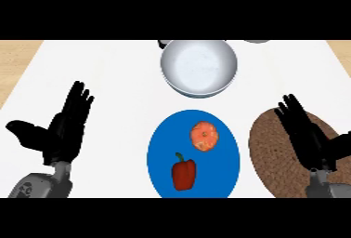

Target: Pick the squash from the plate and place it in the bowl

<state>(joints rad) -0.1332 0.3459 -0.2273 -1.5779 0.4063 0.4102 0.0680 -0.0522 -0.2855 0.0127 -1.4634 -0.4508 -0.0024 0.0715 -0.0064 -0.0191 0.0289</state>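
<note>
White desk (103, 60) fills most of frame. Light wood surface (17, 51) at upper left and upper right corners. Even, soft light.

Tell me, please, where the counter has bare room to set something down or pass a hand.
Bare white counter lies between the left hand and the blue plate, and either side of the bowl. It is crowded on the right: the right hand hangs over the brown mat, close beside the plate, which holds the squash and red pepper.

one blue plate (159, 153), one squash (205, 136), one red pepper (183, 172), one bowl (198, 66), one brown mat (274, 153), two hands (60, 130) (308, 137)
</note>
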